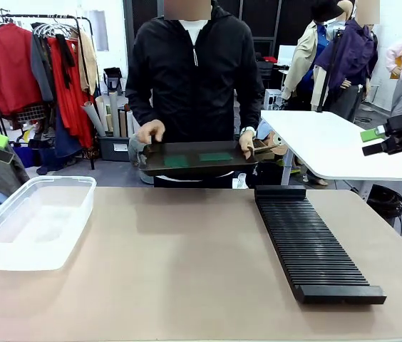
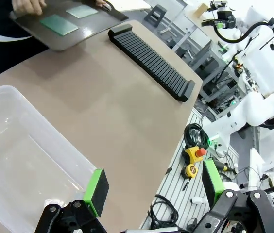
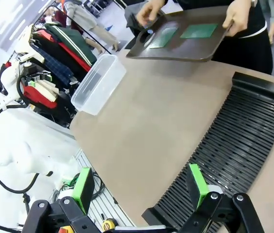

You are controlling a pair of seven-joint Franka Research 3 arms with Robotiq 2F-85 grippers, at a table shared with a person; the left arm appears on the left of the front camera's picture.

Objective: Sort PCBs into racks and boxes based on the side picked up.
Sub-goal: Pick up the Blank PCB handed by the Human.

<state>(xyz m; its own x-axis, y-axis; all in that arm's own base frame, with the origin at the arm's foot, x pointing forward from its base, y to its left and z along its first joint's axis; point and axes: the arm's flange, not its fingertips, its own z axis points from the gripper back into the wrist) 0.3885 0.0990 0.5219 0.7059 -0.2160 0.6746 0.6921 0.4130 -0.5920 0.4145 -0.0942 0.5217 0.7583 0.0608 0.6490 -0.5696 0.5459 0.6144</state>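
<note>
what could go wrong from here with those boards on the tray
The person's hands hold the tray off the table; it may tilt and the two PCBs could slide. The PCBs lie flat, so the open left end effector may struggle to catch an edge. Reaching in could bump the hands.

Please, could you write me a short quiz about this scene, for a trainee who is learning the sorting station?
1. True or false: the two thin green circuit boards lie on the dark flat tray that the person holds.
2. The long black slotted rack lies on the robot's: A) left side B) right side C) neither.
3. Fill in: the left pincer and the right pincer are both ___.
Key: 1 true; 2 B; 3 open.
</note>
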